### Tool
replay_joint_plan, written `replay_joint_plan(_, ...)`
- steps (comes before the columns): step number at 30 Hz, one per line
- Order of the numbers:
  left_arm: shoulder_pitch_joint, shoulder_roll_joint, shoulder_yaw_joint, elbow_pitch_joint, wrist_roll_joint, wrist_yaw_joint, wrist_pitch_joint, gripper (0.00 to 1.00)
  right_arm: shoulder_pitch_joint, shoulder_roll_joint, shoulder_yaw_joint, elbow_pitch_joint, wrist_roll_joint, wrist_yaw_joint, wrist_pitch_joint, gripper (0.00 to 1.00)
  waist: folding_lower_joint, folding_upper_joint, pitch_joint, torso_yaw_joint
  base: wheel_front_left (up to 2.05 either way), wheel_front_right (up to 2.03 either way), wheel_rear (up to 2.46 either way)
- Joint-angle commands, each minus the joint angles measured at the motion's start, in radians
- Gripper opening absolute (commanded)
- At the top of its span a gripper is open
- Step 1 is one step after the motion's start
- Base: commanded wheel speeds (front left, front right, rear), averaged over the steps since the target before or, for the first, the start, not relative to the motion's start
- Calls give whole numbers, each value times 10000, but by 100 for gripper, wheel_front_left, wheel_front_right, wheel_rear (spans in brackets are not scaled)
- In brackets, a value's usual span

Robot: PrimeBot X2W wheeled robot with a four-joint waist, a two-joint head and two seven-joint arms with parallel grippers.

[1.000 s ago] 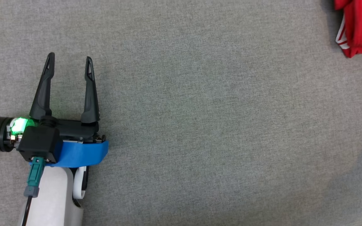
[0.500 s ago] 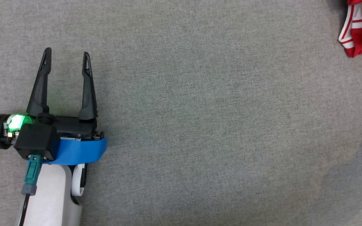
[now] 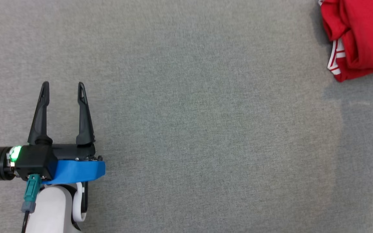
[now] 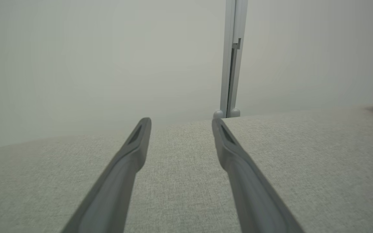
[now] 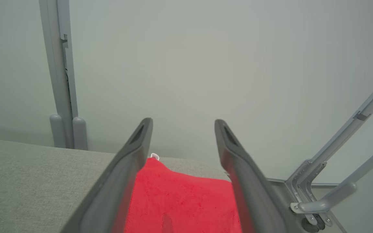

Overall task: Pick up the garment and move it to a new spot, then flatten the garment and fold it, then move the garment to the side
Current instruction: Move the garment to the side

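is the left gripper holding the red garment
No, the left gripper is open and empty, and the red garment lies well apart from it.

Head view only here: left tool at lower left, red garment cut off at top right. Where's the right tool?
Observer: Right wrist view has the right tool above the garment, jaws open, red cloth lying between and below them.
Operator: Garment close to an edge?
Observer: Yes. In that view the grey surface ends just past it, and a metal frame stands beyond the edge.
Operator: Anything ahead of the left tool?
Observer: Left wrist view: left tool open over bare surface, and a grey post against the wall at the far edge.
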Motion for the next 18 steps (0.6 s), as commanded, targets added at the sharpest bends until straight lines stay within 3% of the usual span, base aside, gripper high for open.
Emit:
replay_joint_plan(1,154,-14,61,29,-50,29,-22,100,377,176,-84,-362,-92,-1,-42,100,1,0,-279,-70,0,0,0)
replay_joint_plan(9,896,-173,215,177,-198,88,-20,100,2534,1140,216,-2602,-316,-1,-46,100,1,0,-1440,116,0,0,0)
replay_joint_plan(18,1495,-378,211,537,-351,1,-20,100,4715,1920,244,-3913,-319,0,-46,100,1,0,-2419,527,0,0,0)
